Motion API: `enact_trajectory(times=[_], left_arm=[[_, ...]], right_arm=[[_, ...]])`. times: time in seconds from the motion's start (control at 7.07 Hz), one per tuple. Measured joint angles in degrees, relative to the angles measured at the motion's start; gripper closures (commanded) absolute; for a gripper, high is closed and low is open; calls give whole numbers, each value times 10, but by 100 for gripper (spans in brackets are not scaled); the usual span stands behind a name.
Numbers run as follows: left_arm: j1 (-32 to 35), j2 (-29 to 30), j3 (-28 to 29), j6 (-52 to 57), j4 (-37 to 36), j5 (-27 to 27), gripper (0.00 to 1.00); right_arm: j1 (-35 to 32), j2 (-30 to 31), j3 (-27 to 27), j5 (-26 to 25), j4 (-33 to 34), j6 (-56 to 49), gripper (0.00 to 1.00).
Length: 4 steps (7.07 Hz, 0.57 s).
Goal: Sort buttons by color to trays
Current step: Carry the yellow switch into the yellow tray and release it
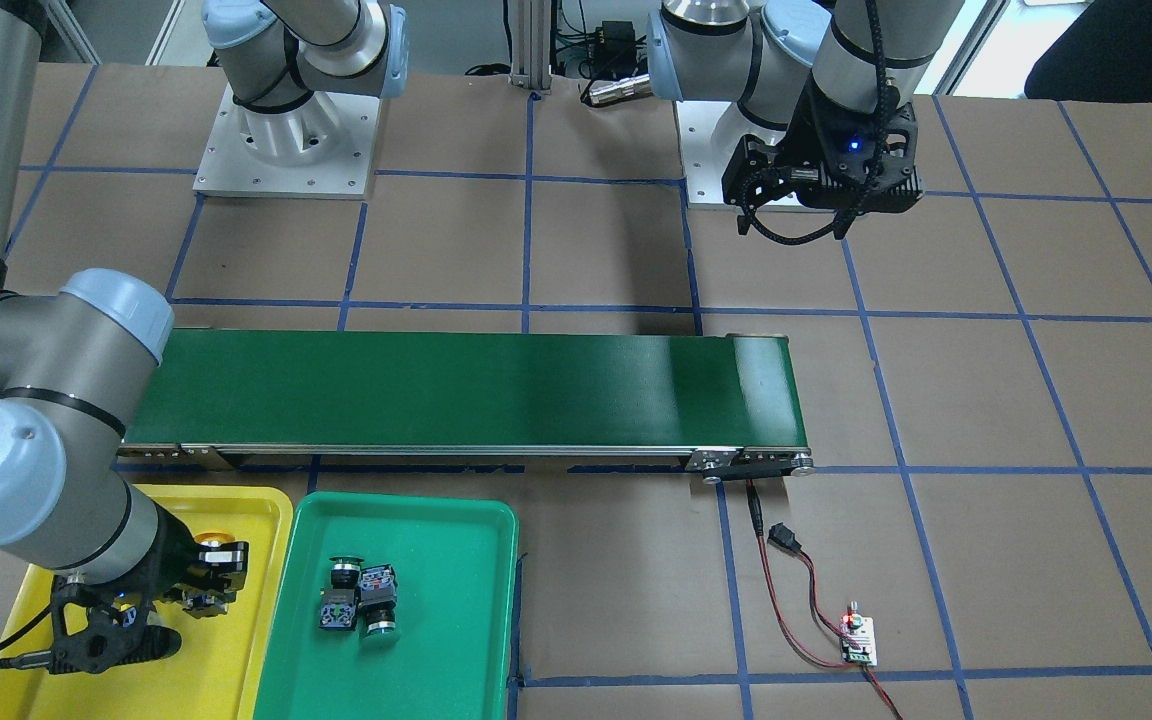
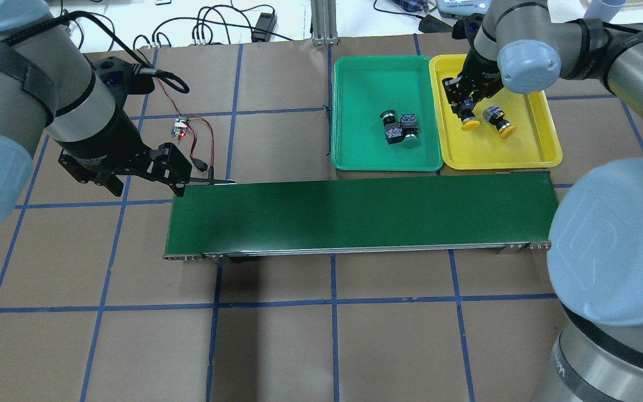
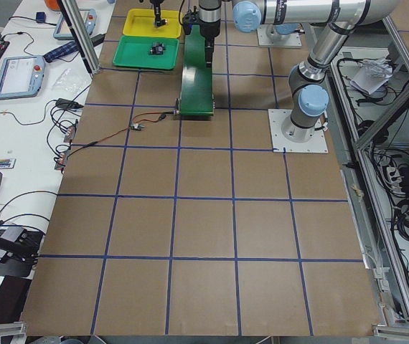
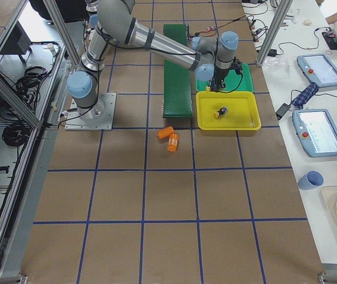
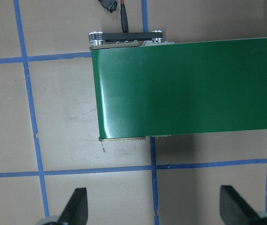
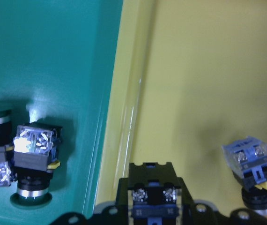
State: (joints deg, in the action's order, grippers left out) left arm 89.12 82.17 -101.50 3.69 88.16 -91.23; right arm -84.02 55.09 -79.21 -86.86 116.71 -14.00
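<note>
The yellow tray (image 2: 533, 146) and the green tray (image 2: 366, 151) sit side by side beyond the belt. Two green-capped buttons (image 2: 409, 131) (image 2: 389, 118) lie together in the green tray, and the right wrist view shows them too (image 6: 33, 161). My right gripper (image 2: 465, 106) hangs low over the yellow tray, shut on a yellow-capped button (image 2: 469, 124) whose black body fills the bottom of the wrist view (image 6: 151, 194). A second yellow button (image 2: 499, 120) (image 6: 254, 166) lies loose just beside it. My left gripper (image 5: 153, 208) hovers open over the belt's other end, holding nothing.
The long dark-green conveyor belt (image 2: 355, 215) runs across the table in front of the trays. A small controller board with red wires (image 2: 181, 129) lies near its left end. Two orange cylinders (image 4: 169, 138) lie on the table past the belt's right end.
</note>
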Motion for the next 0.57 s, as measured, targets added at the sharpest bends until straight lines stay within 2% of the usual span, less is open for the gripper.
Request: enact_trajectory(times=[0.14,0.57], left_arm=[[0,0,0,0,0,0,0],[0,-1,-5,0,-1,-1,0]], right_arm=[[2,-10,12,1,-6,0,0],[3,-5,17,0,-37,3,0]])
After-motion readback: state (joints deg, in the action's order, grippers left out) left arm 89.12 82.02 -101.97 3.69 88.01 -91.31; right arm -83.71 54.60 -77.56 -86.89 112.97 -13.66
